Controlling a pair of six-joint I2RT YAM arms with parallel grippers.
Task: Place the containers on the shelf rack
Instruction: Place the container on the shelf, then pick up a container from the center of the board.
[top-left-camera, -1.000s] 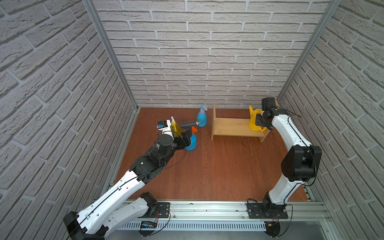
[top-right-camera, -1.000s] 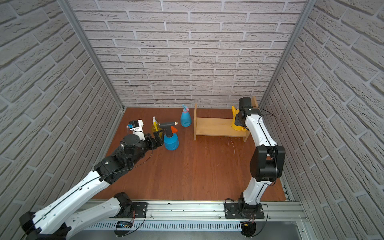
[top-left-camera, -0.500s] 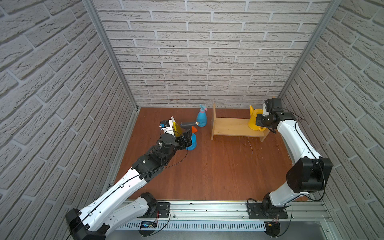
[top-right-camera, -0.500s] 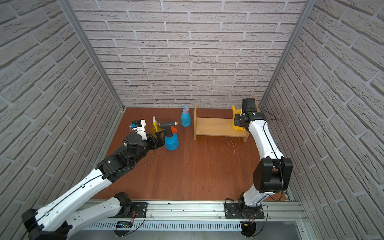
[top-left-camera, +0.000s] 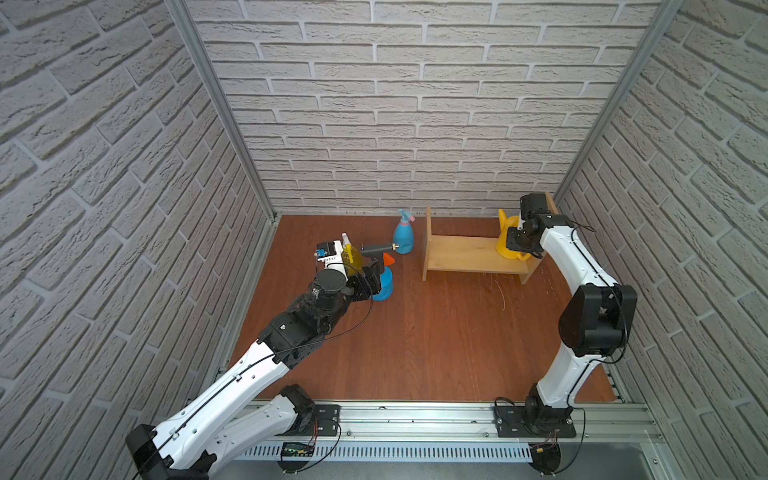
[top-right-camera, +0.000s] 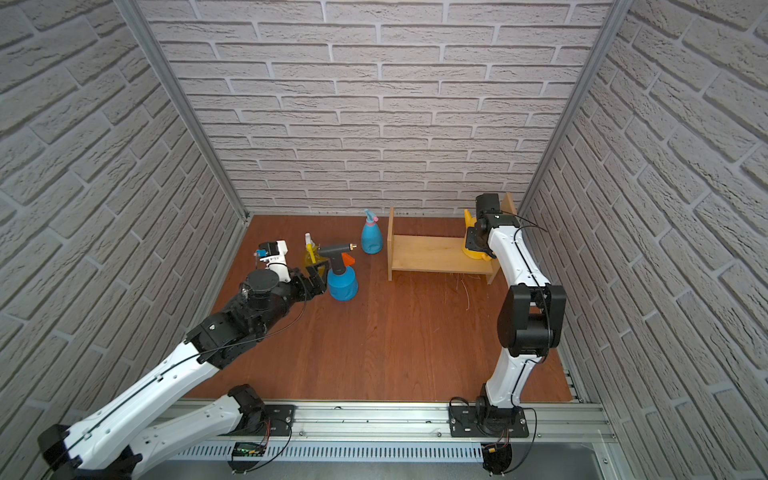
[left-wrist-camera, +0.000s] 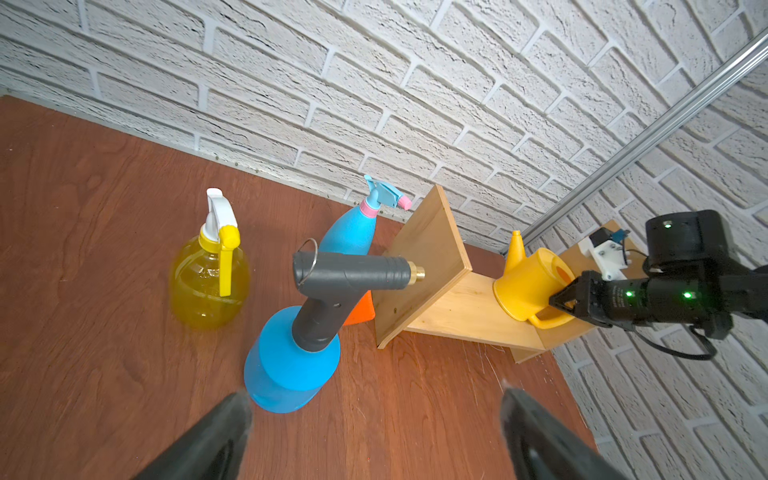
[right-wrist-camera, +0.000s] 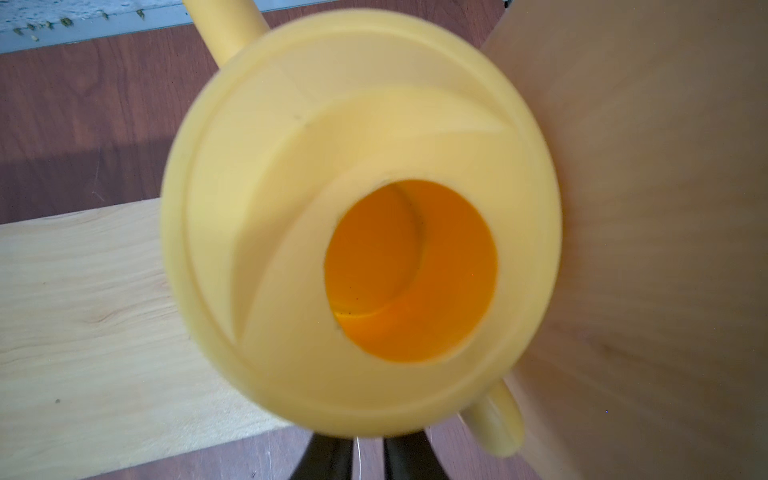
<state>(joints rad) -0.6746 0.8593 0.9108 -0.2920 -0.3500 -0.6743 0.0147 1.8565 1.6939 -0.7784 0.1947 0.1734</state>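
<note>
Yellow watering can (top-left-camera: 508, 243): upright on shelf rack (top-left-camera: 465, 258), 3 o'clock end.
Unmoved this past second: placement likely done. Right gripper (left-wrist-camera: 555, 300) at its rim, hold cannot be told. Left gripper (left-wrist-camera: 374, 397) spread wide before blue pressure sprayer (left-wrist-camera: 291, 370), 9 o'clock of rack.

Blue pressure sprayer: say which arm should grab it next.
Left. The left pincer stands open facing the blue pressure sprayer; the right pincer is at the yellow watering can on the shelf rack.

Red-brown wood tabletop (top-left-camera: 436, 340), white faux-brick walls (top-left-camera: 395, 124) on 3 sides, alu rail (top-left-camera: 415, 417) along front edge.
</note>
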